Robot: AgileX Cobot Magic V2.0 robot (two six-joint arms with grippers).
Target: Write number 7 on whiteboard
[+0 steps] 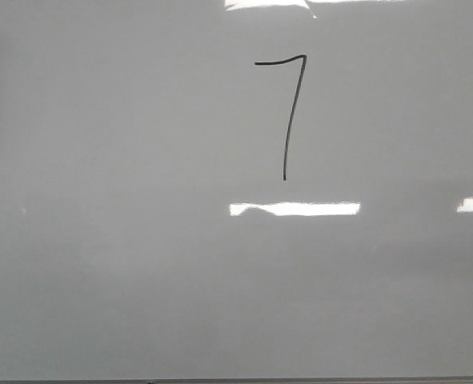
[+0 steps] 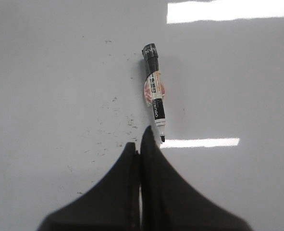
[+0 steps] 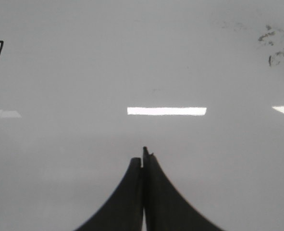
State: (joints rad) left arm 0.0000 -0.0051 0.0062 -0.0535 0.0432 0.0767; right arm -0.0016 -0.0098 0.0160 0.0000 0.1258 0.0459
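Left gripper (image 2: 141, 144) pressed closed and holding nothing, uncapped marker (image 2: 154, 98) lying flat just beyond its tips, number 7 (image 1: 288, 112) drawn high on whiteboard (image 1: 100, 240) right of centre, right gripper (image 3: 143, 155) closed, empty

Even, soft light is covering my whiteboard (image 1: 100, 240). Glare bars are shining at six and twelve o'clock. My near fingers (image 2: 132, 202) are blurring.

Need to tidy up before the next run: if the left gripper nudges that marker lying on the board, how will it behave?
The marker is a slim round barrel lying flat on the glossy whiteboard, so it will probably roll or skid. It looks rigid and light. Its tip appears uncapped, so it may smear ink.
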